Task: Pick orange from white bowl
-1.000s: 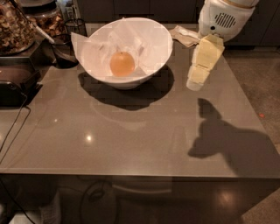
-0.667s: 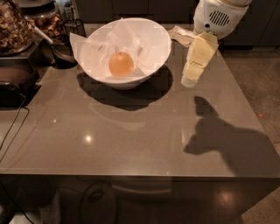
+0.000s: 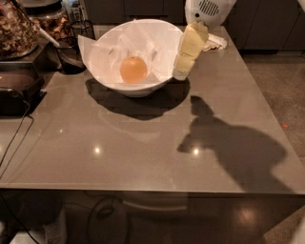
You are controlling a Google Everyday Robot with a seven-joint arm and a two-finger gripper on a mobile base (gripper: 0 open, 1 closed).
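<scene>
The orange [image 3: 133, 69] is a round pale orange fruit lying in the middle of the white bowl [image 3: 110, 44], on crumpled white paper. The bowl stands at the back of the grey table [image 3: 143, 143]. My gripper [image 3: 183, 70], with cream-coloured fingers under a white wrist housing [image 3: 208, 10], hangs at the bowl's right rim, above and to the right of the orange. It holds nothing.
Dark glass jars [image 3: 16, 28] with dried contents and a black container [image 3: 71, 57] stand at the back left. A black appliance [image 3: 16, 93] with a cable sits at the left edge. Crumpled paper [image 3: 214, 44] lies behind the gripper. Floor shows at the right.
My gripper has moved left, from beside the bowl with a gap to right at the bowl's right rim. The orange and bowl have not moved.
</scene>
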